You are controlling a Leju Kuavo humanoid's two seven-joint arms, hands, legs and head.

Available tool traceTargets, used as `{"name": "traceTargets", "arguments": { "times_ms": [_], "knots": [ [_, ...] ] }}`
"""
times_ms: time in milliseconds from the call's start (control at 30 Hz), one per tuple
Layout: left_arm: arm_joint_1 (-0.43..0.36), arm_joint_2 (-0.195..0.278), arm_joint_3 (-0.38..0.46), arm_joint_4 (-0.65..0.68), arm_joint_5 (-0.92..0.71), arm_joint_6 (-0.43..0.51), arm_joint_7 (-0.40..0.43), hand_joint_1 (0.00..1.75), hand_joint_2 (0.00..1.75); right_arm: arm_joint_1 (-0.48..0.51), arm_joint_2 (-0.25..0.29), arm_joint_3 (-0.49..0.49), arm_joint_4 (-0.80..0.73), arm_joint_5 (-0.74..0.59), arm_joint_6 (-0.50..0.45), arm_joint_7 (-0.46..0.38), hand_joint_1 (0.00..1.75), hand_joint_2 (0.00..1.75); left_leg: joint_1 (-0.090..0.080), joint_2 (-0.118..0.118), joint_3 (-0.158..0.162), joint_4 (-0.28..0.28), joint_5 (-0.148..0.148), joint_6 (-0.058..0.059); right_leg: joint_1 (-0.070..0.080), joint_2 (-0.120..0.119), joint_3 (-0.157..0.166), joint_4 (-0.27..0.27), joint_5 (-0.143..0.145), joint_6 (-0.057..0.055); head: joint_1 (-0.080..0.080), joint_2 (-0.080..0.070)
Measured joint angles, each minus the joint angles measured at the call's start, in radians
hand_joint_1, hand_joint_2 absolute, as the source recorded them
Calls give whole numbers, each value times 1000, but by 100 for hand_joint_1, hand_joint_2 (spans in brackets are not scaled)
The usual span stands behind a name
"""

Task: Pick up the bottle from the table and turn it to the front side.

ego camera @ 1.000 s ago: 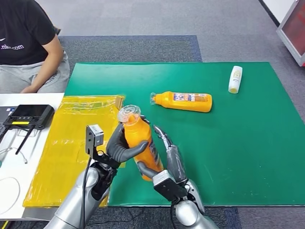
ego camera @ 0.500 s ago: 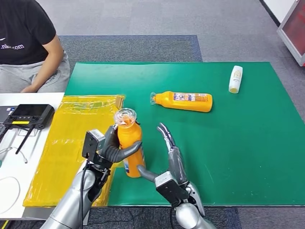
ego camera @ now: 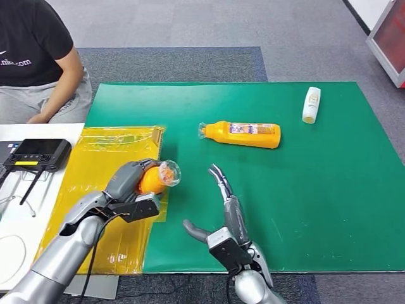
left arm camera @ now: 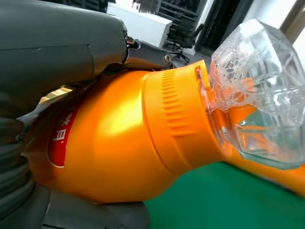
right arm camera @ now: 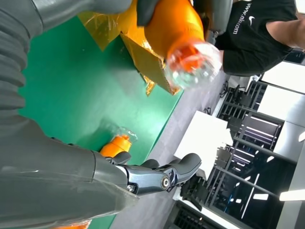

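My left hand (ego camera: 128, 182) grips an orange bottle (ego camera: 152, 180) with a clear cap (ego camera: 169, 172), now tipped on its side above the seam between the yellow sheet and the green mat. The left wrist view shows the bottle (left arm camera: 118, 143) close up in the hand's fingers, clear cap (left arm camera: 259, 95) pointing away. My right hand (ego camera: 224, 215) stands open on the mat just to the right, fingers spread, holding nothing. In the right wrist view the held bottle (right arm camera: 172, 24) hangs beyond the open fingers (right arm camera: 158, 174).
A second orange bottle (ego camera: 241, 134) lies on its side mid-mat (ego camera: 310, 190). A small white bottle (ego camera: 311, 105) lies at the far right. A yellow plastic sheet (ego camera: 90, 183) covers the left. A black controller (ego camera: 35, 154) sits on the white table; a person (ego camera: 38, 57) sits behind.
My left hand has turned the bottle from upright to lying sideways and carried it left toward the yellow sheet. The right hand has stayed open, nearly in place.
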Motion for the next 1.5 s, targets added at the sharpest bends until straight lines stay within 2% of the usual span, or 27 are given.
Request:
{"name": "traceTargets", "arguments": {
  "times_ms": [167, 367, 433, 467, 533, 567, 600, 667, 967, 1300, 1400, 1500],
  "knots": [
    [-31, 31, -46, 43, -8, -32, -5, 175, 175, -1, 4, -4, 3, -6, 9, -1, 0, 175, 0, 0, 0, 0, 0, 0, 0, 0, 1, 0, 0, 0, 0, 0],
    [-59, 29, -90, 108, 55, -65, -36, 175, 175, -5, 14, -6, 15, -11, 12, -2, 0, 175, 0, 0, 2, 0, 0, 0, 0, 0, 2, 0, 0, 0, 0, 0],
    [-69, 27, -102, 126, 74, -67, -48, 167, 175, -7, 16, -7, 22, -11, 11, -3, 0, 175, 0, 0, 3, 0, 0, 0, 0, 0, 4, 0, 0, 0, 0, 0],
    [-73, 26, -108, 134, 82, -69, -54, 148, 175, -9, 17, -7, 25, -11, 10, -4, 0, 175, 0, 0, 4, 0, 0, 0, 0, 0, 4, 0, 0, 0, 0, 0],
    [-79, 23, -119, 146, 95, -74, -60, 86, 175, -15, 19, -7, 33, -12, 8, -4, 0, 175, 0, 0, 5, 0, 0, 0, 0, 0, 6, 0, 0, -1, 0, 0],
    [-81, 22, -124, 151, 101, -77, -61, 47, 175, -17, 20, -7, 36, -12, 7, -5, 0, 175, 0, 0, 6, 0, 0, 0, 0, 0, 6, 0, 0, 0, 0, 0],
    [-82, 20, -128, 155, 106, -79, -61, 23, 175, -19, 21, -7, 40, -12, 6, -5, 0, 175, 0, 0, 6, 0, 0, 0, 0, 0, 7, 0, 0, 0, 0, 0],
    [-78, 16, -135, 165, 117, -84, -58, 0, 175, -22, 24, -7, 48, -14, 3, -5, 0, 175, 0, 0, 6, 0, 0, 0, 0, 0, 7, 0, 0, 0, 0, 0],
    [-36, -16, -148, 214, 135, -32, -22, 0, 175, -23, 33, -7, 71, -31, -4, -9, 0, 175, 0, 0, 4, 0, 0, 0, 0, 0, 5, 0, 1, 0, 0, 0],
    [-17, -33, -147, 243, 113, 13, -25, 0, 175, -23, 33, -12, 95, -41, -14, -24, 0, 175, 0, 0, 4, 0, 0, 0, 0, 0, 4, 0, 1, 0, 0, 0],
    [-3, -36, -141, 229, 71, 115, -55, 0, 175, -23, 33, -13, 98, -41, -18, -27, 0, 175, 0, 0, 4, 0, 1, -1, 0, 0, 4, 0, 1, 0, 0, 0],
    [39, -58, -104, 130, 100, 261, -147, 0, 175, -21, 33, -16, 99, -37, -20, -28, 0, 175, 0, 0, 3, 0, 0, 0, 0, 0, 4, 0, 1, 0, 0, 0]
  ]
}}
